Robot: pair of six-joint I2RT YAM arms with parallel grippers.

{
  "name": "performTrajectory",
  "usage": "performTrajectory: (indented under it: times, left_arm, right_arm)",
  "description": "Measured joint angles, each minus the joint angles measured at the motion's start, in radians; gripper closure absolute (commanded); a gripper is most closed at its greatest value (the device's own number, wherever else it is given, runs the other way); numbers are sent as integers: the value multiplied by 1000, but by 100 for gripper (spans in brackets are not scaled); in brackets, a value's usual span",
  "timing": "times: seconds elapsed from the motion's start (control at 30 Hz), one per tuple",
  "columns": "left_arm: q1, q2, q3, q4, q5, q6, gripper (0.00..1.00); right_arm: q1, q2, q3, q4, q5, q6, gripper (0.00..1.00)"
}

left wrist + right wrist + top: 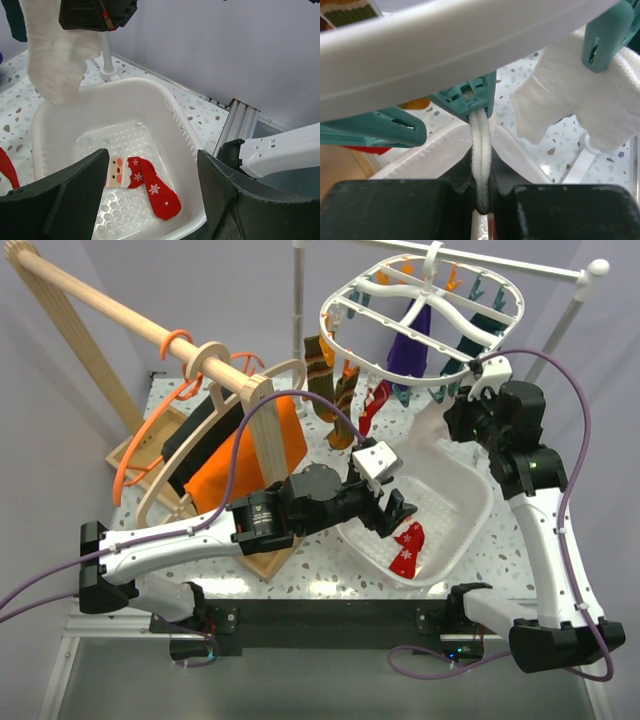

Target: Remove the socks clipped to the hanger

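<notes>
**Student:** Nearest the bases, what is the left gripper (397,512) doing?

**Tutor:** It hangs over the white basin (472,520) with its jaws wide apart, holding nothing. One red snowflake sock (408,548) lies on the basin floor, already off the hanger.

**Student:** And the right gripper (482,202), farther back?

**Tutor:** It is raised to the hanger (445,45) with its jaws closed on a white sock (481,145). The sock is pinched just beneath the teal clip (470,97) that bites its top edge. Its loose end dangles over the basin's far side.

**Student:** Which step is this?

**Tutor:** Judging from the grip, it is unclipping the white sock. The next move likely calls for a steady downward pull in line with the clip's mouth, so the cloth slides free without swinging the frame. After that comes a carry to the basin.

**Student:** What is left beyond that?

**Tutor:** Clipped farther round the frame are a purple sock (410,345), a dark green sock (470,340), a brown-striped sock (322,380) and a red sock (375,405).
</notes>
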Motion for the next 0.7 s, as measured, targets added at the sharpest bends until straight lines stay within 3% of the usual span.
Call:
performTrajectory:
  times: [0.07,0.7]
  left_arm:
    - [0,2,-2,3,-2,0,24]
    - [0,242,91,111,-189,33,4]
  right_arm:
    - [0,-3,12,-29,-30,21,100]
    - [0,48,420,-446,-238,216,100]
